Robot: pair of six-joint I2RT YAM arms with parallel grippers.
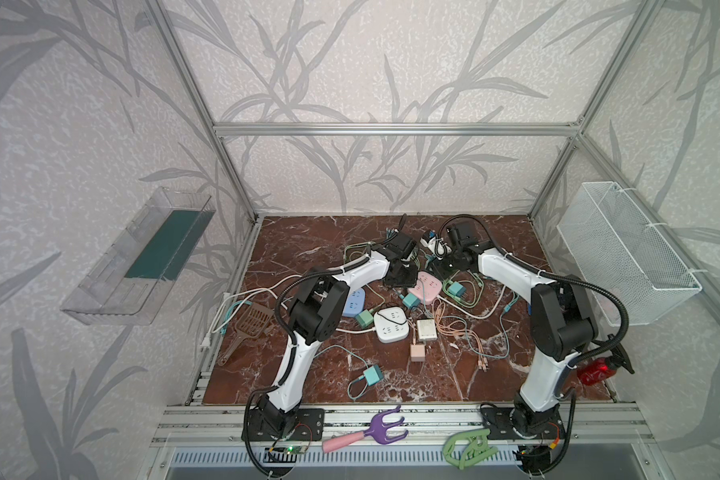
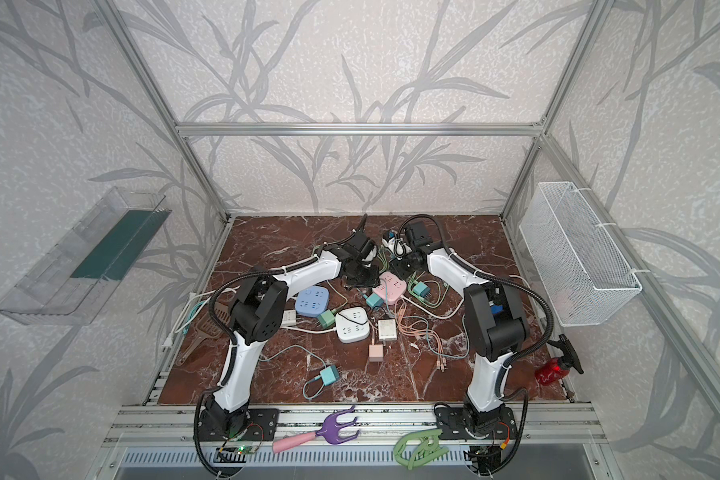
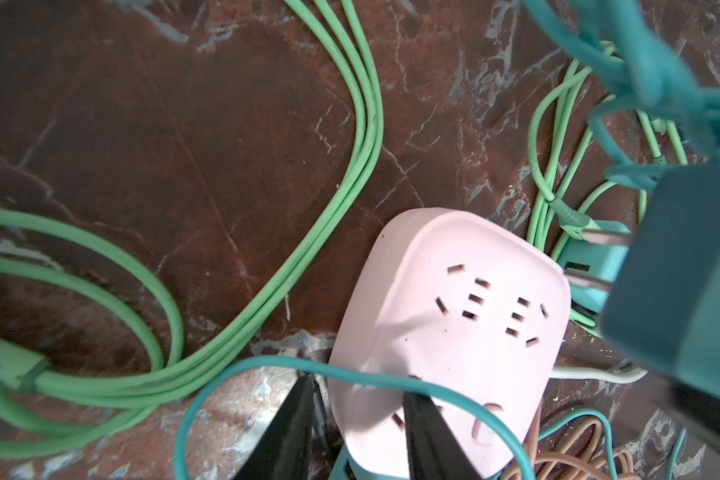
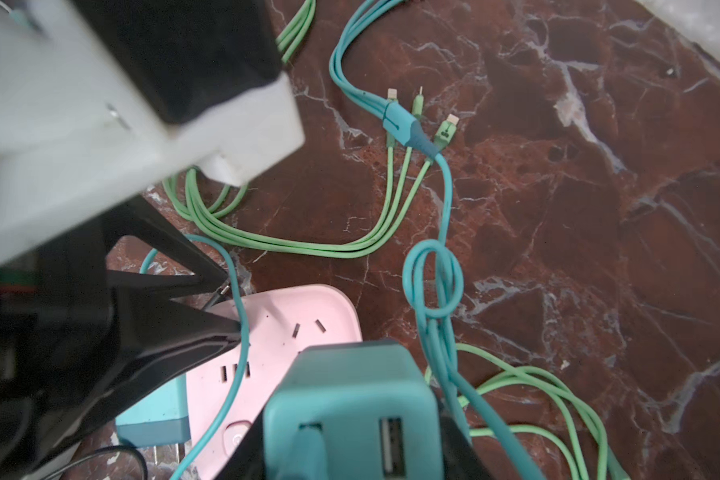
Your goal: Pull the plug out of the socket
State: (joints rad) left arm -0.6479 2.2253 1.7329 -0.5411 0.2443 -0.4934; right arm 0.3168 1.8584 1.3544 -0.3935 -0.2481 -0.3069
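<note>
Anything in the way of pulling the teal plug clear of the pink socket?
Nothing solid visible. The teal plug, held in the right pincer, shows bare prongs beside the pink socket. Only a thin teal cable drapes across the socket by the left pincer.

White links (image 1: 296, 374), black joints (image 1: 316, 311), corrugated black cables (image 1: 278, 309), tapered black fingers (image 3: 292, 424)
</note>
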